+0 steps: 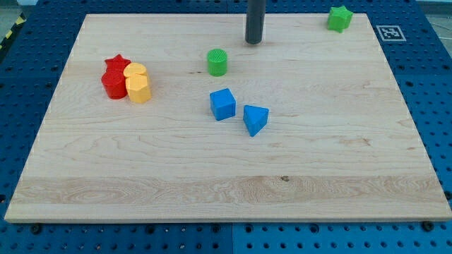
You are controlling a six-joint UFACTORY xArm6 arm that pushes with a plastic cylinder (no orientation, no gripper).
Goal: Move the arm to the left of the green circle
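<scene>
The pale wooden tabletop (212, 176) fills most of the frame, lying on a blue perforated base (438, 85). The arm's straight dark rod comes down from the top edge, a little right of centre, and my tip (254, 42) rests near the upper edge of the board. This tool has nothing that opens or closes; it is a plain rod, holding nothing and touching no block.

The green circle, a short round cylinder block (217, 62), stands in the upper middle of the frame, below and to the left of my tip, with bare wood between the two. My tip is therefore on the circle's right and slightly above it in the picture, near but apart.

Below the circle, around the centre of the frame, a blue cube block (222, 104) sits just beside a blue triangular block (256, 119) on its lower right; a narrow gap seems to separate them.

At the upper left, a red star-shaped block (116, 65) is packed against a red block (113, 85) of unclear shape and a yellow heart-like block (138, 83) with a yellow hexagonal block below it, all four touching in one cluster.

A green star-shaped block (340, 18) stands alone in the upper right corner, well apart from the rest. A small black-and-white marker (390, 32) is printed at the board's upper right corner.
</scene>
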